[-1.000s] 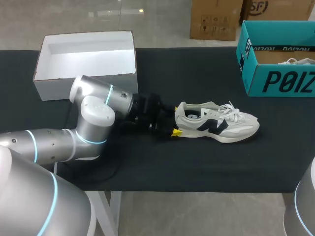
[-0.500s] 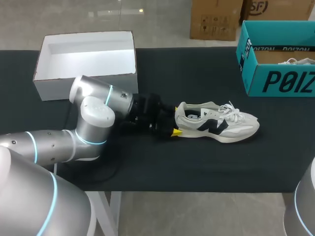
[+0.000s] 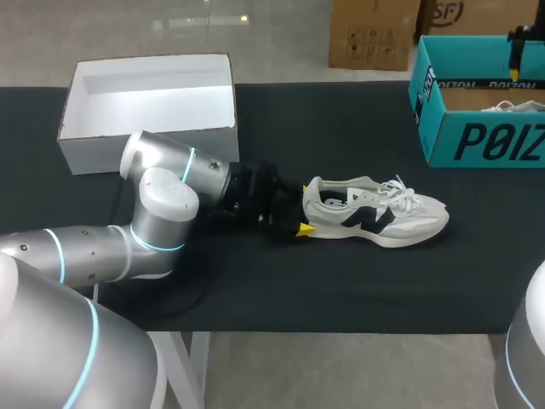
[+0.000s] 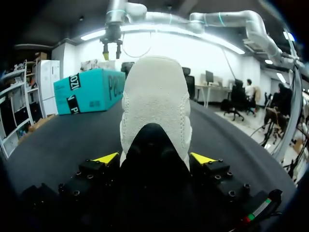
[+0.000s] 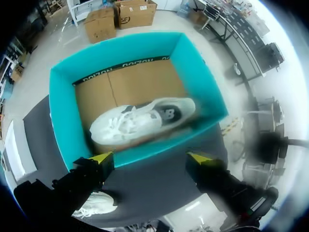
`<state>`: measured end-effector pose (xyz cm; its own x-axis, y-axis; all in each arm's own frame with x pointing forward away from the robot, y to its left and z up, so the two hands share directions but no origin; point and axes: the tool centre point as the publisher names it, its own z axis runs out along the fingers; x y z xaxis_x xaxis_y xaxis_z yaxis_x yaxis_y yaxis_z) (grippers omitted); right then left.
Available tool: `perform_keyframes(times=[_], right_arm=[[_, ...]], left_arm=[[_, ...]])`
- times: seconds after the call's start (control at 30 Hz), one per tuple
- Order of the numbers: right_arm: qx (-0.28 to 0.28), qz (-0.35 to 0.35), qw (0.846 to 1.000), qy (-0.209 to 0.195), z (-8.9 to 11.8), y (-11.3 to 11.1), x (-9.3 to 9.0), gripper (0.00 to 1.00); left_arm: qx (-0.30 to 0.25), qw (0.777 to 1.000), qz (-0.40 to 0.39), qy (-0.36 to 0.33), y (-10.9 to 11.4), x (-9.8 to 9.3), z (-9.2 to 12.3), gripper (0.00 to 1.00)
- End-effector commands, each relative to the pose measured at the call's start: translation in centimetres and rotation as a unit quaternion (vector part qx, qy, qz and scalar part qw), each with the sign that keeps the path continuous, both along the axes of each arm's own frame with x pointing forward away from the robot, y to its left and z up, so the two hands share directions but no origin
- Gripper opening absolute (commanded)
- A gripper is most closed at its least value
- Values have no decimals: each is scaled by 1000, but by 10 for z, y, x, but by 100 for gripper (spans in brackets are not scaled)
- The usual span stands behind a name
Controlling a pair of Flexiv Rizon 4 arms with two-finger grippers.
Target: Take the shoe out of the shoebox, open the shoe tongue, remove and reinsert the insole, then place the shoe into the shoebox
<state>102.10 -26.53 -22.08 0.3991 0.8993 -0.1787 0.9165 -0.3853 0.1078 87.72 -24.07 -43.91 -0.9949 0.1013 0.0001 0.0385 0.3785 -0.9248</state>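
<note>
The left jaws are closed on the heel of the white-and-black shoe [image 3: 375,213], with a yellow fingertip [image 4: 107,158] pressed to each side of it. The shoe is set upright on its sole on the black counter [image 3: 341,290], its toe pointed away from the left arm [image 3: 162,200], well apart from the teal shoebox [image 3: 477,141]. Behind the left arm an open white box [image 3: 94,146] is seen. The right jaws are spread wide, with nothing held, and are hung above the teal shoebox, in which a second shoe [image 5: 140,118] is laid on the brown floor.
</note>
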Motion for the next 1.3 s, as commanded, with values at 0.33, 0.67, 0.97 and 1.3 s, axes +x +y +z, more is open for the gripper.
perform_keyframes(times=[0.33,0.67,0.97,1.3], right_arm=[[5,6,1000,4,-16,133,-116,100],[6,36,999,15,-13,185,-149,100],[6,36,999,15,-13,185,-149,100],[-8,68,997,40,-25,222,-167,100]], left_arm=[[3,1000,-1,0,-2,0,-2,0],[3,1000,-1,0,-2,0,-2,0],[3,1000,-1,0,-2,0,-2,0],[3,1000,-1,0,-2,0,-2,0]])
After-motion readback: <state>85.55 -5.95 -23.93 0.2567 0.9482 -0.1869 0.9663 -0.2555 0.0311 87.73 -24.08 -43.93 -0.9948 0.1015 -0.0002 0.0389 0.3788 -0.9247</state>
